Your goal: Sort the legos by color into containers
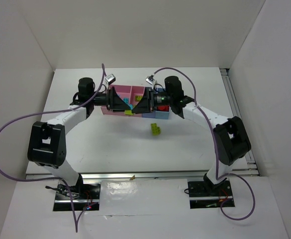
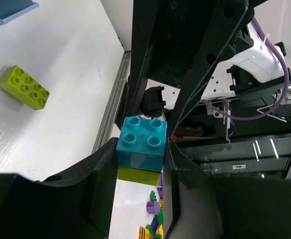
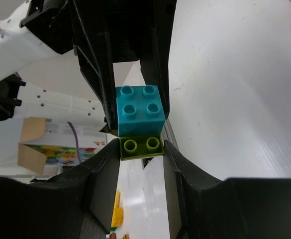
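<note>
Item: stacked pair, a cyan brick [image 2: 141, 142] seated on a lime green brick [image 3: 141, 144], held in the air over the near side of the tray of bins [image 1: 133, 91], which lies toward the far edge of the surface, about midway along it.

Left hand [image 2: 141, 157]: pressed onto the cyan brick, one finger on each side.

Right hand [image 3: 141, 154]: pressed onto the lime green brick from the opposite direction.

Step in hand, as judged: separation of the two joined colours, both grips set and the studs not yet parted.

Next move, as judged: a straight pull apart or a slight peel, with neither grip slackened; each brick is then to be carried to its own bin.

Also listed: a loose lime green brick [image 1: 155, 129] on the surface, just nearer than the tray, unsorted.
</note>
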